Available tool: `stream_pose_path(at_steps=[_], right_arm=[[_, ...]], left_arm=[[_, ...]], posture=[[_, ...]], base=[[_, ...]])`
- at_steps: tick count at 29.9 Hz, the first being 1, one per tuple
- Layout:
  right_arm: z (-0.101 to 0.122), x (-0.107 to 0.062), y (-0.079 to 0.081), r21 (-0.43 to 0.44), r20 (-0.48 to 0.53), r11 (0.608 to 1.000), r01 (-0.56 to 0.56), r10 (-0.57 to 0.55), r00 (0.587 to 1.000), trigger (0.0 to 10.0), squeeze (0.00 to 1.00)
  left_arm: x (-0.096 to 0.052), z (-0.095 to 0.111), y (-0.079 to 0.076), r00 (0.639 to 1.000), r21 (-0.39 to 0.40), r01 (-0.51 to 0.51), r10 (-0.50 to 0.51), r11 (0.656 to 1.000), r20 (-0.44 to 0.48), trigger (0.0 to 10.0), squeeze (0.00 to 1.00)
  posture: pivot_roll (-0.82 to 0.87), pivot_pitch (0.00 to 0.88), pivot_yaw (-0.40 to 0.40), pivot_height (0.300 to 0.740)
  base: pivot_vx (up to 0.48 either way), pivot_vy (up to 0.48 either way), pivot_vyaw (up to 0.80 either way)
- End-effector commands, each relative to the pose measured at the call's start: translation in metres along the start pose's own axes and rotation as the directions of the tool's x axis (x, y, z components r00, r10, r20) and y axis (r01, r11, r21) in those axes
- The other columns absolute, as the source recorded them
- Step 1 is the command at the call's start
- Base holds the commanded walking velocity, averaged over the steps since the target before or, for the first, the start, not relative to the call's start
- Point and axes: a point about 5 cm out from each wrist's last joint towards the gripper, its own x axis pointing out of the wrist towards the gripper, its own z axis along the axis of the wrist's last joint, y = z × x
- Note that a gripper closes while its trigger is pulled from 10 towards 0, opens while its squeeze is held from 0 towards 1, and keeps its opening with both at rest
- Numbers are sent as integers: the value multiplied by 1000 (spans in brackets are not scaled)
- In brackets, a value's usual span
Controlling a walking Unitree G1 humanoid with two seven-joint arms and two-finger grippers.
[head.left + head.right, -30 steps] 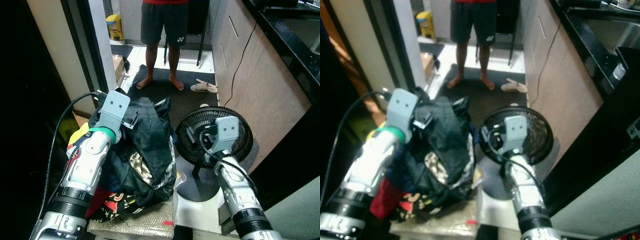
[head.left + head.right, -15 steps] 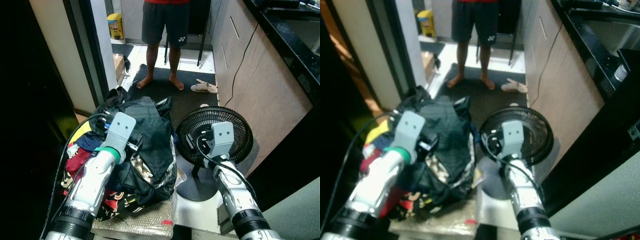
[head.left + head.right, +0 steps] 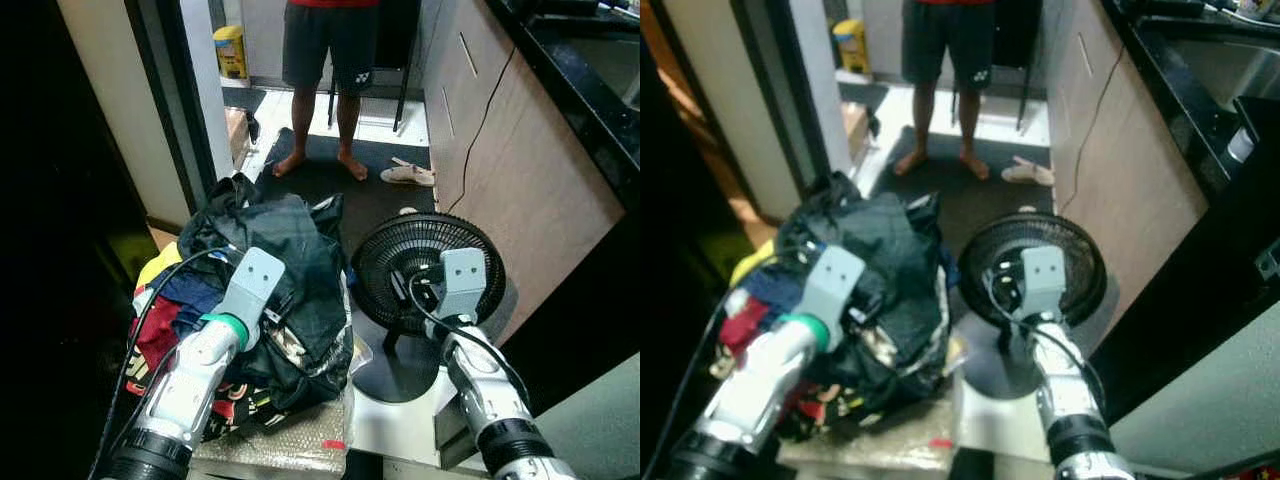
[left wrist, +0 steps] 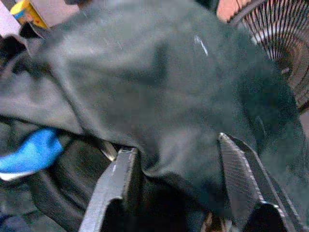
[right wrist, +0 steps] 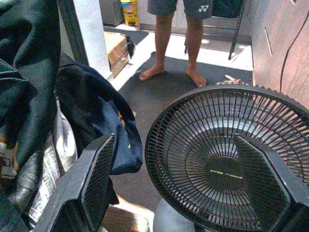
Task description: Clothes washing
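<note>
Left wrist view: one left hand (image 4: 181,159), one dark garment (image 4: 159,87).

Silver arms, grey wrist blocks, black cables

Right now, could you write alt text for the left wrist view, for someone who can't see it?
Two open black fingers straddle a fold of dark green cloth that tops a heap of laundry. A scrap of blue fabric peeks from underneath, and a black fan stands beyond.
</note>
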Motion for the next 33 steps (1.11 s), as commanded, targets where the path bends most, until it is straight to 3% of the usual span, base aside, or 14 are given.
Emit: stream_pose_path(at_steps=[1, 24, 25, 26, 27, 28, 29, 30, 33], right_arm=[[-3, -1, -2, 0, -10, 1000, 7, -7, 1000, 10000, 0], [-1, 2, -4, -6, 0, 1000, 7, -7, 1000, 10000, 0], [2, 3, -2, -3, 13, 1000, 3, -3, 1000, 10000, 0], [9, 5, 0, 1, 40, 1000, -6, 6, 999, 10000, 0], [9, 5, 0, 1, 40, 1000, -6, 6, 999, 10000, 0], [15, 7, 2, 6, 67, 1000, -16, 16, 998, 10000, 0], [15, 7, 2, 6, 67, 1000, -16, 16, 998, 10000, 0], [25, 9, 5, 14, 104, 999, -32, 30, 994, 10000, 0], [34, 11, 7, 23, 140, 999, -50, 46, 989, 10000, 0]], left_arm=[[-1, 3, -1, 1000, -25, 7, -7, 1000, 9, 0, 0], [-15, 12, -8, 997, -21, 39, -37, 999, 70, 0, 0], [-15, 24, -7, 991, -28, 30, -26, 999, 128, 10000, 0], [-15, 43, -5, 977, -61, 30, -16, 998, 212, 10000, 0], [-15, 43, -5, 977, -61, 30, -16, 998, 212, 10000, 0], [-17, 60, -4, 959, -82, 30, -6, 996, 283, 10000, 0], [-17, 60, -4, 959, -82, 30, -6, 996, 283, 10000, 0], [-19, 79, -4, 934, -111, 52, -9, 992, 356, 10000, 0], [-22, 95, -4, 908, -126, 76, -16, 989, 418, 10000, 0]], posture=[[12, 137, 49, 740], [21, 123, 38, 740], [23, 118, 35, 740], [23, 118, 35, 740], [23, 118, 35, 740], [25, 119, 32, 740], [25, 119, 32, 740], [25, 119, 32, 740], [28, 121, 31, 740]], base=[[0, 0, 0], [0, 0, 0], [0, 0, 0], [0, 0, 0], [0, 0, 0], [0, 0, 0], [0, 0, 0], [0, 0, 0], [0, 0, 0]])
